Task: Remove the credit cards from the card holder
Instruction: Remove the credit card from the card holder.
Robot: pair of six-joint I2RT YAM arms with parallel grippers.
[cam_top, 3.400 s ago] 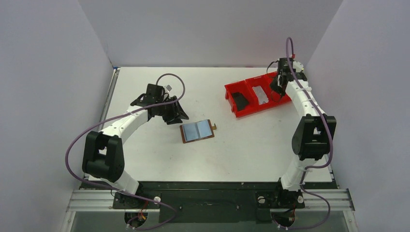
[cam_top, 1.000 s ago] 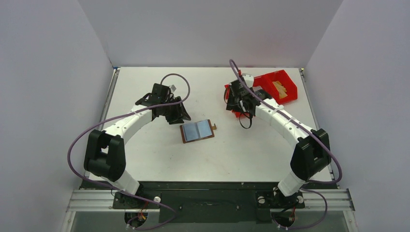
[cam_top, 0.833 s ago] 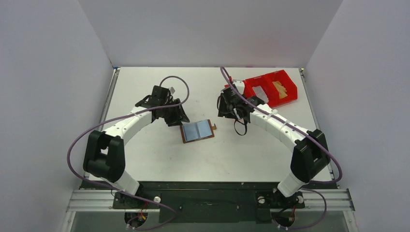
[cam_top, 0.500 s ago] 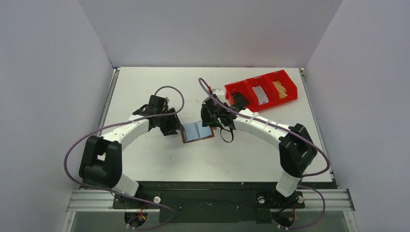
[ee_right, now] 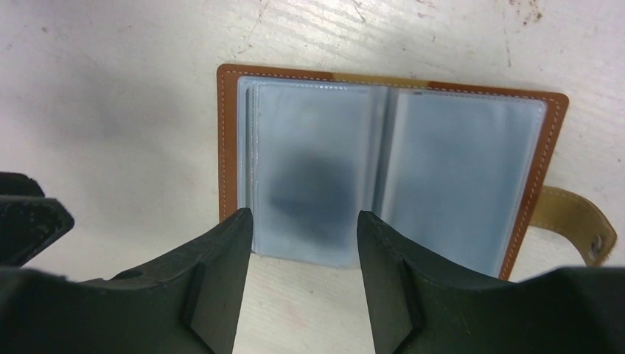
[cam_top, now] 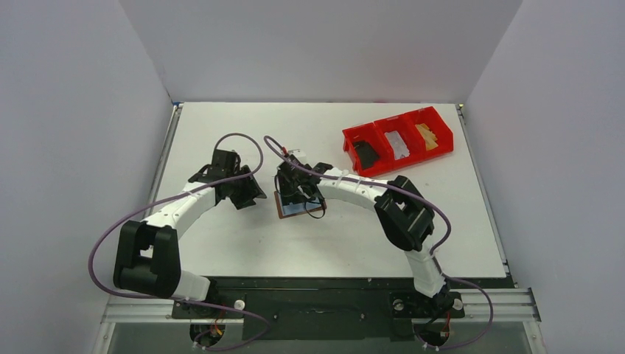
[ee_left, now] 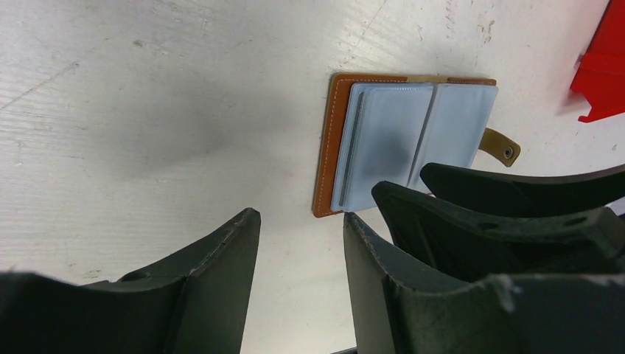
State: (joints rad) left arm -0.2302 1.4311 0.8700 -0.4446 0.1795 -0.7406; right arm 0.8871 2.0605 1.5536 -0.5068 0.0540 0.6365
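Observation:
The brown card holder (ee_right: 228, 147) lies open and flat on the table, its pale grey-blue pockets up and its tab (ee_right: 582, 221) at the right. A dark blur (ee_right: 306, 188) shows through the left pocket; I cannot tell whether it is a card. My right gripper (ee_right: 304, 217) hovers open over the holder's near edge, its fingers astride the left pocket. From above it covers most of the holder (cam_top: 286, 214). My left gripper (ee_left: 301, 220) is open and empty just left of the holder (ee_left: 383, 140), apart from it. Credit cards lie in the red bin: black (cam_top: 366, 154), grey (cam_top: 399, 144), tan (cam_top: 425, 135).
The red three-compartment bin (cam_top: 346, 137) stands at the back right of the white table (cam_top: 368, 228). Grey walls close in the left, back and right sides. The right arm reaches leftward across the table's middle, its purple cable (cam_top: 274, 145) looping above the holder.
My right arm has swung left from the red bin and come down over the open holder. My left gripper has drawn back a little to the left.

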